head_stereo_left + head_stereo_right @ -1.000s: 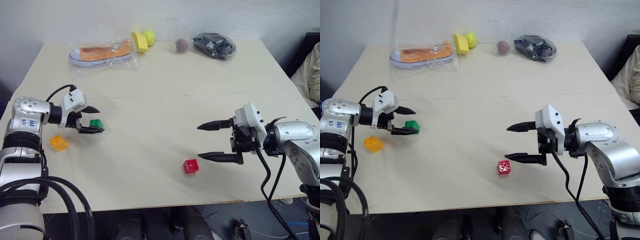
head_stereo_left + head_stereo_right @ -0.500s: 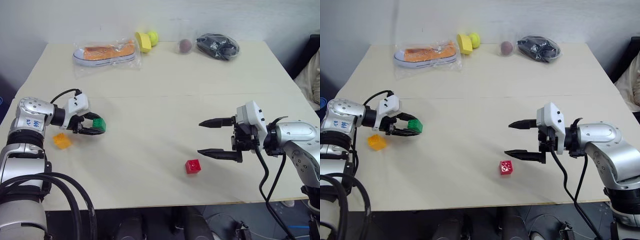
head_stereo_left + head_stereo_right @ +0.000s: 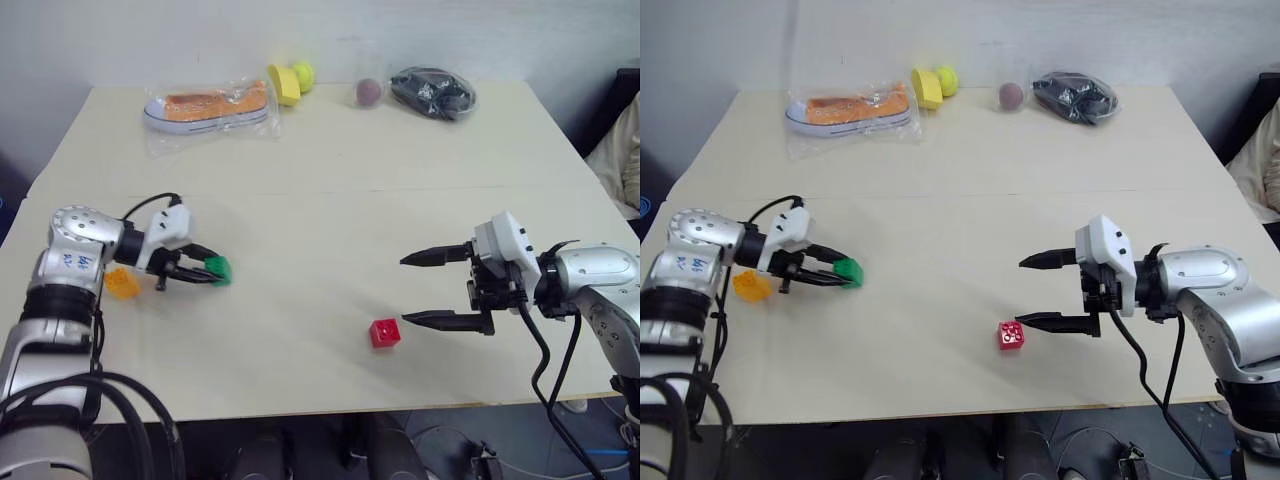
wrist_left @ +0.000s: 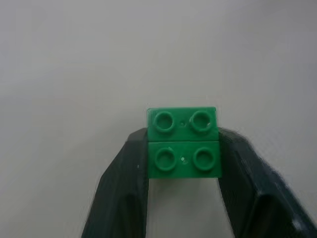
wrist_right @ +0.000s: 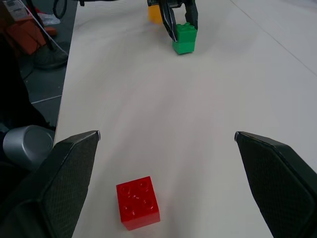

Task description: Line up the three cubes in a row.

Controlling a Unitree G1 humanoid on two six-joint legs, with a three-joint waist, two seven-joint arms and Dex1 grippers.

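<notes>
Now left gripper point(image 3: 208, 272) clamps green cube point(image 3: 217, 268) at its fingertips; right gripper point(image 3: 432, 290) gapes, red cube point(image 3: 384, 332) near-left of it.

Head pair high over table point(image 3: 330, 180) — wrist views close, left on green cube point(image 4: 183, 148), right on red.

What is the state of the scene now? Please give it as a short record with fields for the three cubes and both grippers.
green cube: gripped between the left gripper's fingers, near the table's left side
orange-yellow cube: on the table, beside the left arm
red cube: on the table, free, in front of the right gripper
left gripper: shut on the green cube
right gripper: open, holding nothing
row: not yet formed; cubes lie apart
</notes>
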